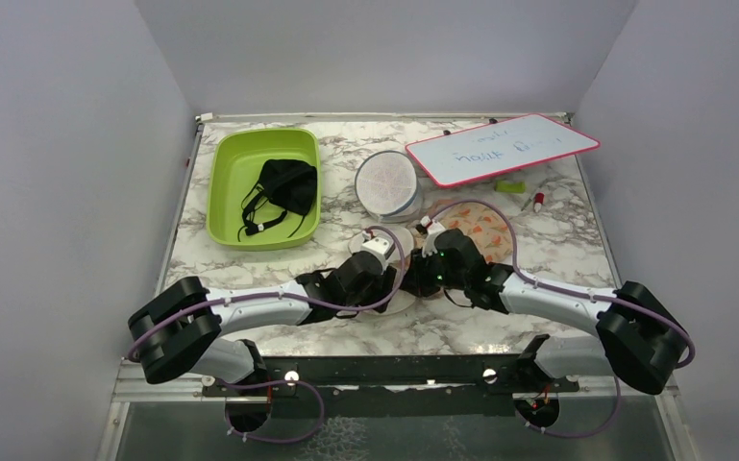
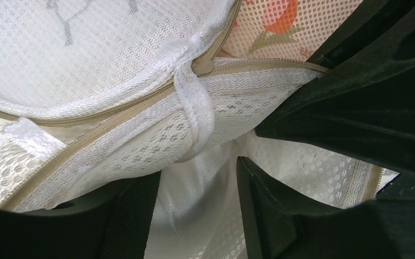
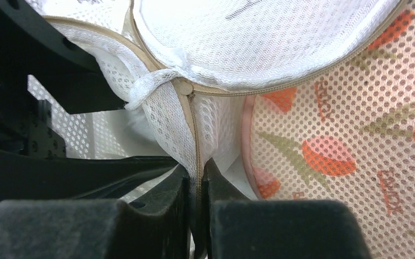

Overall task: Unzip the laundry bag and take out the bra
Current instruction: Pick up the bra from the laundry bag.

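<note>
At the near edge the two arms reach in from 7 and 5 o'clock and meet over the middle of the marble table. The left gripper has its fingers about half open, around a fold of white mesh from the side wall of the laundry bag. The right gripper has its fingers almost together, pinching the tan zip seam that runs down the same wall. Just above that grip sit the tan zip slider and a white fabric loop that crosses the zip. The bag lies directly under both wrists, with its cream face towards the cameras. Touching it at 3 o'clock is the orange floral pouch, lying flat. Farther back, at 12 o'clock from the bag, stands a plain round mesh pod. At 10 o'clock the bra lies inside a lime-green tray, well apart from the bag. At 1 o'clock a red-framed whiteboard lies tilted near the far edge.
</note>
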Controlling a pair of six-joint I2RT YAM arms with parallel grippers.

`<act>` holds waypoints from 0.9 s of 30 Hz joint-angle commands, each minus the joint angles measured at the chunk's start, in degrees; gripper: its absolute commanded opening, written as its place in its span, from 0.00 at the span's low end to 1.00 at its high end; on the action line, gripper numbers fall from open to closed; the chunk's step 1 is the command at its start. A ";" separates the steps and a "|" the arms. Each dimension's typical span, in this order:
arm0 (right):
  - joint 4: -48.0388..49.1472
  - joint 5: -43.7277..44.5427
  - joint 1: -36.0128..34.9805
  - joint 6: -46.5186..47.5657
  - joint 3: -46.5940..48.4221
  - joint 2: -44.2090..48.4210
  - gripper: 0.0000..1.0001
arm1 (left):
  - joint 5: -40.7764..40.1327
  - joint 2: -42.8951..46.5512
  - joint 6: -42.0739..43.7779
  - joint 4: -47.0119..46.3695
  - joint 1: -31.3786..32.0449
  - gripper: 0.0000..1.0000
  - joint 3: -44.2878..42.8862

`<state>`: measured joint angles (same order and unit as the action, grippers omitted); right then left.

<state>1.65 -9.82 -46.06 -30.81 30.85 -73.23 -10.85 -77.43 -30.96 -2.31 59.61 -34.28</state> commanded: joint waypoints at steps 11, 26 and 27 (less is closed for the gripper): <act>4.28 -2.53 -0.25 0.90 -1.06 2.23 0.01 | -0.46 -6.70 1.59 -3.07 -0.90 0.49 -5.98; 2.21 -3.45 -0.34 0.49 -1.78 4.02 0.01 | -3.74 -4.24 -0.20 -6.17 -1.08 0.55 -3.82; 2.29 -3.59 -0.34 0.42 -1.92 3.94 0.01 | -3.46 -4.77 -0.24 -6.43 -1.08 0.56 -4.08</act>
<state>3.44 -11.33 -46.06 -30.17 29.69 -69.93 -14.17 -81.62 -30.35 -4.93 58.70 -38.39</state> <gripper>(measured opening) 0.014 0.530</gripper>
